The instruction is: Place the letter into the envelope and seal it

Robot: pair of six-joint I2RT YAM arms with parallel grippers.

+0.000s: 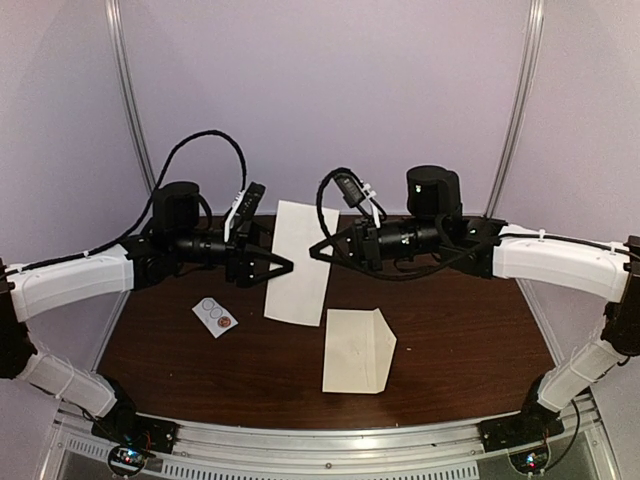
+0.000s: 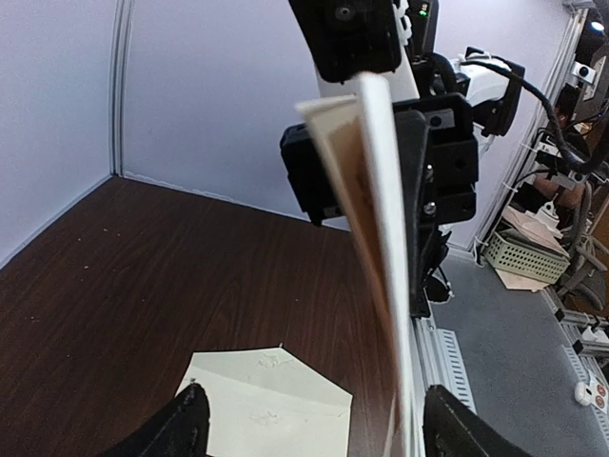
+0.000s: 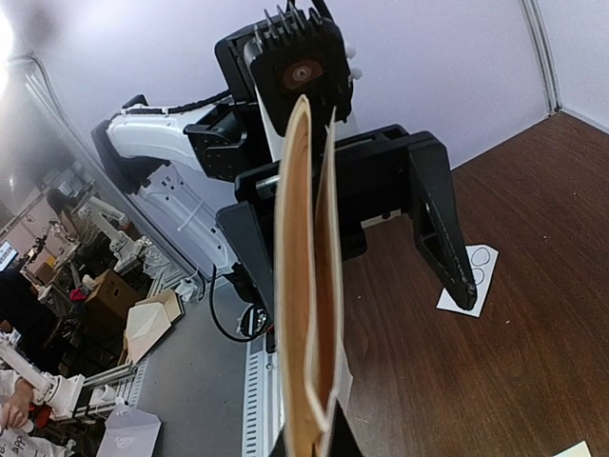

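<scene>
One envelope [image 1: 355,352] lies flat on the table [image 1: 450,330] near the front. Its flap is folded out to the right and nothing touches it. The letter [image 1: 298,262] is up off the table just behind the envelope, held in the air between the two arms. The wrist views show it edge-on as a folded sheet with its layers gaping a bit. The right gripper [image 1: 318,250] looks clamped on the letter's right edge. The left gripper [image 1: 288,266] is spread wide, with fingers [image 2: 181,426] on either side of the sheet, not pinching it. A small sticker card [image 1: 214,317] sits to the left, well apart.

Risks:
- With a one-sided hold, the letter may droop, twist or slip if the arm swings.
- The left jaws closing off-centre could crease it.
- The gaping layers may snag on the envelope mouth.
- The envelope is loose and flat, so pushing the letter in would likely just slide it across the table.
</scene>
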